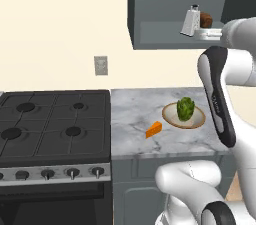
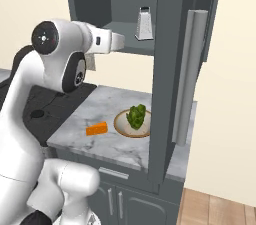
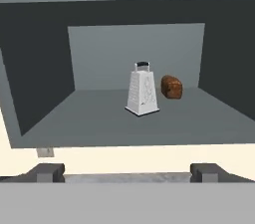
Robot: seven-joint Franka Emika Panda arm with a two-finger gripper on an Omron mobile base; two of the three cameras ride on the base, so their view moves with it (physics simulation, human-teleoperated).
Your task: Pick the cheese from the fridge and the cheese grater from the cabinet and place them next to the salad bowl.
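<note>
Orange cheese (image 1: 154, 129) already lies beside the salad bowl (image 1: 198, 119); you're on the cheese grater (image 3: 142, 90) step. Gripper (image 3: 128, 172) fingers spread wide, empty: drive straight into the cabinet (image 3: 45, 68).

the counter (image 1: 135, 114) is finished in grey-veined marble with a smooth, faintly polished look. the cheese grater (image 3: 142, 90) is rendered as pale silvery metal with finely textured faces and a dark handle. the brown lump (image 3: 172, 87) beside it is given a rough, crusty surface. the cabinet (image 3: 45, 68) is coated in flat matt grey-blue. the salad bowl (image 1: 196, 120) is shown in smooth tan, the salad (image 1: 185, 108) leafy and crinkled. the cheese (image 1: 154, 129) looks smooth and waxy. the stove (image 1: 50, 124) top is matt black, its front brushed steel.
</note>
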